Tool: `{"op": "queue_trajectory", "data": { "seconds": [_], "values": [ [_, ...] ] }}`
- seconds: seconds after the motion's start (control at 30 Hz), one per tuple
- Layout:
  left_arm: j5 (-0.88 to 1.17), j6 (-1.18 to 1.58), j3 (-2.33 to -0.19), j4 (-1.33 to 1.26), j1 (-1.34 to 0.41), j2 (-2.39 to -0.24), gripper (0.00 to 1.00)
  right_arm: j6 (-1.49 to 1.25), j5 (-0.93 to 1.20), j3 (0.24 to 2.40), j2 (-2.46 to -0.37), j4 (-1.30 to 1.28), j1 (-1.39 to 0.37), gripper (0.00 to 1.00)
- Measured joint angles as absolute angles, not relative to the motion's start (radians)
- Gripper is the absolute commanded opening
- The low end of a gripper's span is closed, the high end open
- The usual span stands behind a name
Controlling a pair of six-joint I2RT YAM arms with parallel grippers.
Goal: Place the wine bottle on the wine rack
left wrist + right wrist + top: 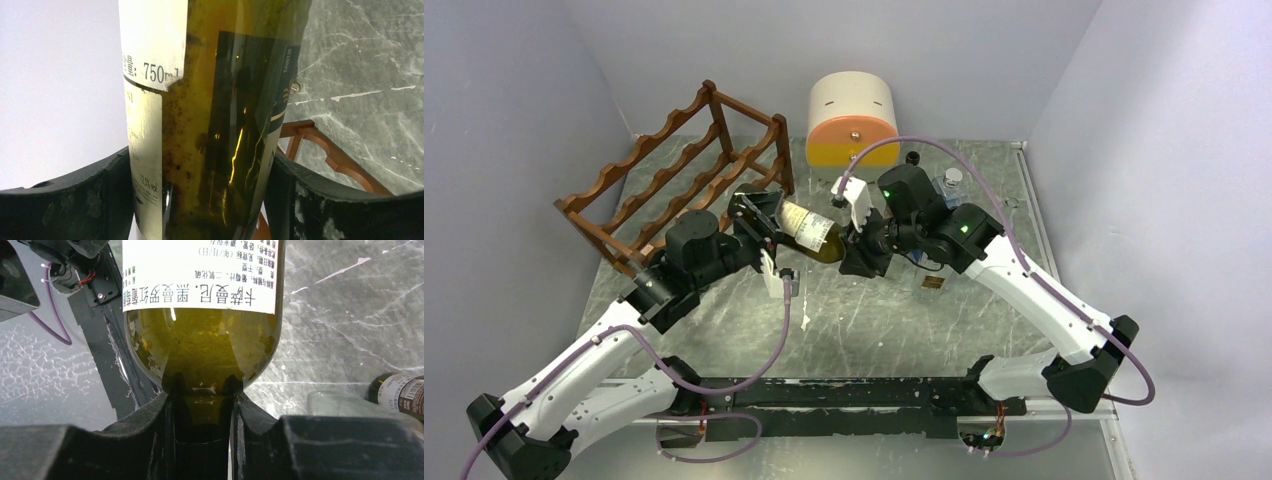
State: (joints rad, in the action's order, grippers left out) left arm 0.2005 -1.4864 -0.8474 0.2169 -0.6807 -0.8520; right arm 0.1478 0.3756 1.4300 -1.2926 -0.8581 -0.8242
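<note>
The olive-green wine bottle with a cream label is held lying sideways above the table, just right of the reddish-brown wooden wine rack. My left gripper is shut on the bottle's body near its base; in the left wrist view the bottle fills the space between both fingers, and a rack rail shows behind. My right gripper is shut on the bottle's neck; in the right wrist view the neck sits between the fingers below the shoulder and label.
A cream-and-orange rounded drawer box stands at the back centre. A small clear jar is behind the right arm. A dark small bottle and a clear container lie right of my right gripper. A small brown label is on a clear bottle.
</note>
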Motion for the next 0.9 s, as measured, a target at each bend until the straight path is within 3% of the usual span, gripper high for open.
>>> {"op": "queue_trajectory", "data": {
  "seconds": [0.17, 0.33, 0.43, 0.53, 0.57, 0.77, 0.8, 0.9],
  "values": [
    [0.195, -1.488, -0.847, 0.22, -0.68, -0.851, 0.07, 0.142, 0.364, 1.43, -1.293, -0.862, -0.834, 0.45],
    [0.194, -1.466, -0.85, 0.231, -0.68, -0.852, 0.07, 0.137, 0.359, 1.429, -1.293, -0.86, -0.854, 0.48],
    [0.189, -1.429, -0.89, 0.289, -0.681, -0.883, 0.07, 0.131, 0.348, 1.423, -1.293, -0.854, -0.855, 0.39],
    [0.176, -1.404, -0.903, 0.319, -0.681, -0.896, 0.1, 0.112, 0.318, 1.416, -1.294, -0.846, -0.855, 0.12],
    [0.172, -1.394, -0.906, 0.328, -0.68, -0.896, 0.14, 0.1, 0.305, 1.414, -1.294, -0.844, -0.855, 0.0],
    [0.153, -1.368, -0.951, 0.377, -0.681, -0.916, 0.65, 0.068, 0.233, 1.388, -1.271, -0.801, -0.875, 0.0],
    [0.154, -1.367, -0.955, 0.38, -0.682, -0.917, 0.98, 0.065, 0.22, 1.375, -1.256, -0.789, -0.877, 0.0],
    [0.165, -1.314, -0.957, 0.352, -0.689, -0.911, 0.95, 0.059, 0.186, 1.336, -1.208, -0.76, -0.886, 0.0]
  ]
}}
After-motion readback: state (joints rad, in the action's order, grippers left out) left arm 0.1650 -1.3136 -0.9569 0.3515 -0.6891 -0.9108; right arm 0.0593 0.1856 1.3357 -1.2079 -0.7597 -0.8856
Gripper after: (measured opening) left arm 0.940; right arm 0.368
